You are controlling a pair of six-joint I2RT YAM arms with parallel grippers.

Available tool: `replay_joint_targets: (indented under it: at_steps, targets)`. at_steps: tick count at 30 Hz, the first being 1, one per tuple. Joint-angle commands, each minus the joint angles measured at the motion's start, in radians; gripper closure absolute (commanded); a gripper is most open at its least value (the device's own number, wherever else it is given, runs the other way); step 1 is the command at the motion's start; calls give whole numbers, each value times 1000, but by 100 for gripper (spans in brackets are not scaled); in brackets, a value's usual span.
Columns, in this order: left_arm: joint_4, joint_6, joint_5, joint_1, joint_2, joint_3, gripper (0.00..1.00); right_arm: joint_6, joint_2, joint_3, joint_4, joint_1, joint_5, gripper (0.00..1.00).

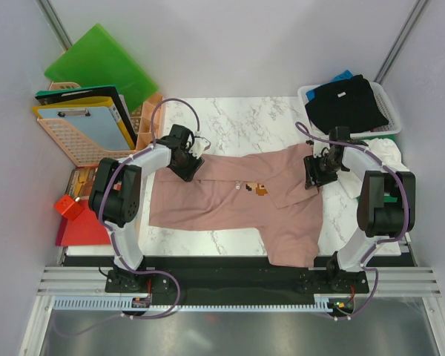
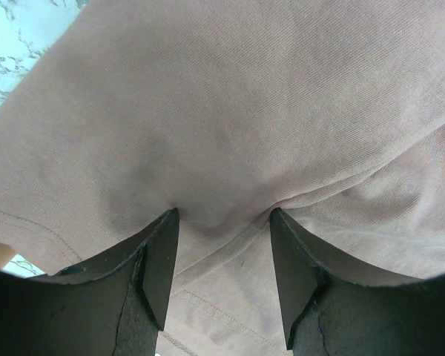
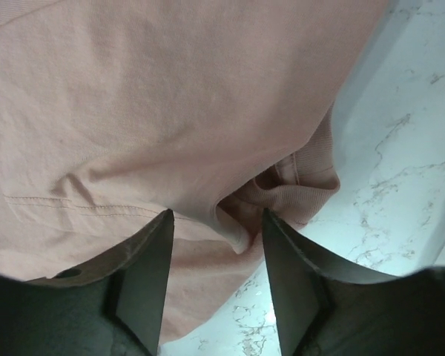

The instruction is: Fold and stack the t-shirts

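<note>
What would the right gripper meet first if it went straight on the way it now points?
The pink t-shirt: the right gripper points down at its bunched edge, open jaws either side of the fold. The marble table probably lies just beneath the cloth.

My top camera sits above and behind my bases, looking down on the whole table (image 1: 237,119). Each wrist camera looks along its own fingers from very close. Past my left gripper (image 2: 222,222) the pink t-shirt (image 2: 230,111) and some marble show; past my right gripper (image 3: 216,222), shirt edge and marble. All views share that shirt.
</note>
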Motion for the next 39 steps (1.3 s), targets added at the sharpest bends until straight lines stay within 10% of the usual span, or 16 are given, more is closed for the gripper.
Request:
replay_joint_targets:
  at_steps: [1, 11, 21, 25, 29, 39]
  targets:
    - [-99, 52, -41, -4, 58, -45, 40, 2, -8, 21, 10, 3, -52, 44]
    - [-99, 48, -45, -5, 52, -48, 40, -32, -54, -4, -38, 3, -31, 94]
    - [-99, 52, -48, -5, 47, -47, 40, -78, -217, -71, -191, 1, -20, 95]
    - [-101, 52, -44, -5, 49, -44, 40, -73, -245, -78, -248, -9, -5, 79]
    - [-102, 56, -48, -4, 39, -47, 40, -73, -254, -45, -306, -40, -3, 43]
    - [61, 52, -33, -2, -280, -166, 40, -171, -553, -39, -264, -158, 41, 33]
